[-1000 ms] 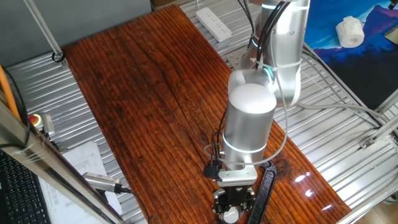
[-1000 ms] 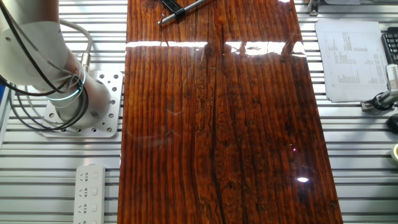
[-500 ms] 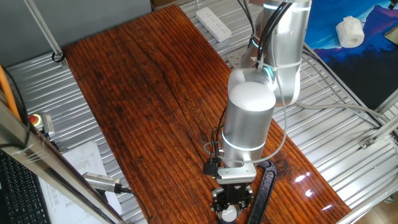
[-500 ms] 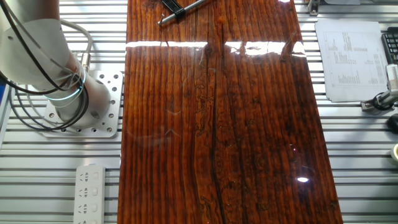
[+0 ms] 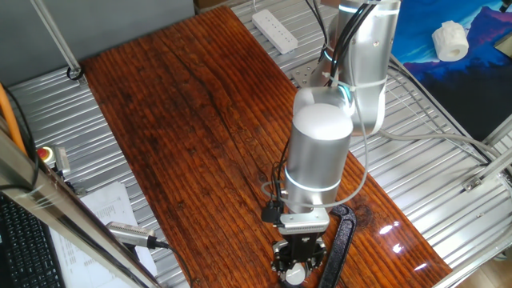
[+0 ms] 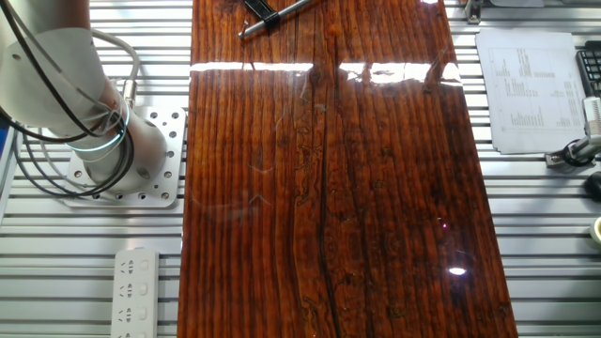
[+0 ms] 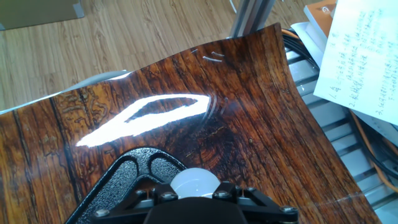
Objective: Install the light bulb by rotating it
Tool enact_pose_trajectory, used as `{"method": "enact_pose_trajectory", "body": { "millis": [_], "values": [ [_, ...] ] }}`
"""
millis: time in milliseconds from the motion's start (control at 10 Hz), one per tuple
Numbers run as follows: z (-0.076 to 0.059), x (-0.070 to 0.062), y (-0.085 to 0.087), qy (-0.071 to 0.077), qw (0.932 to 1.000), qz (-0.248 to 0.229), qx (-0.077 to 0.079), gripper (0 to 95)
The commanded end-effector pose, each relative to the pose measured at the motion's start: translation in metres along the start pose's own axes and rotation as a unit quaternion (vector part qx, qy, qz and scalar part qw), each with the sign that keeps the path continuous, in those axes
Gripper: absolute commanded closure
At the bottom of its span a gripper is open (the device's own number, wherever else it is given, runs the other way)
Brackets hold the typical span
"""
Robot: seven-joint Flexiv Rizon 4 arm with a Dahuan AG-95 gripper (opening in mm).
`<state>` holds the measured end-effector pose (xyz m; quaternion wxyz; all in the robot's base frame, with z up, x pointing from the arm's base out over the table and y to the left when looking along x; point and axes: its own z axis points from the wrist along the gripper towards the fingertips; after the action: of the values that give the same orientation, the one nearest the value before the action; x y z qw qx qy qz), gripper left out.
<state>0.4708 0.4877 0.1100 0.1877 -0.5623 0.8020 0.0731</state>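
Since a second ago your arm has barely shifted: the silver wrist has crept a touch toward the upper left of the frame, and nothing on the desk (image 5: 184, 120) has changed place. In one fixed view, at the bottom centre, the tool (image 5: 296, 268) hangs over the light bulb (image 5: 296, 275), whose white dome shows between the dark fingers, just beside the black clamp (image 5: 342, 236) that runs up to its right. Whether the fingers are pressing on the bulb or standing off it, you cannot tell from here. In the other fixed view you get only the arm's base at the left edge and the wood, with a black piece and a silver rod at the top edge; tool and bulb lie outside the frame. In the hand view the bulb sits at the bottom centre, right at the tool's black front edge, over the textured black clamp; the fingertips are hidden, so the grip remains unclear. You look to be mid-rotation at best: the bulb is at its seat, but how far it is screwed in cannot be read, so tightening may remain.
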Motion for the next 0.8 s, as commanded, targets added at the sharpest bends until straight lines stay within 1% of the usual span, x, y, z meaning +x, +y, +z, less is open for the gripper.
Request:
{"method": "enact_pose_trajectory", "body": {
  "millis": [100,700,800],
  "values": [
    [-0.0002,0.0019,0.0001,0.0,1.0,0.001,0.001,57.0],
    [-0.0003,0.0028,0.0005,-0.003,1.0,0.0,0.001,57.0],
    [-0.0003,0.0028,0.0005,-0.007,1.0,0.0,0.0,57.0]
  ]
}}
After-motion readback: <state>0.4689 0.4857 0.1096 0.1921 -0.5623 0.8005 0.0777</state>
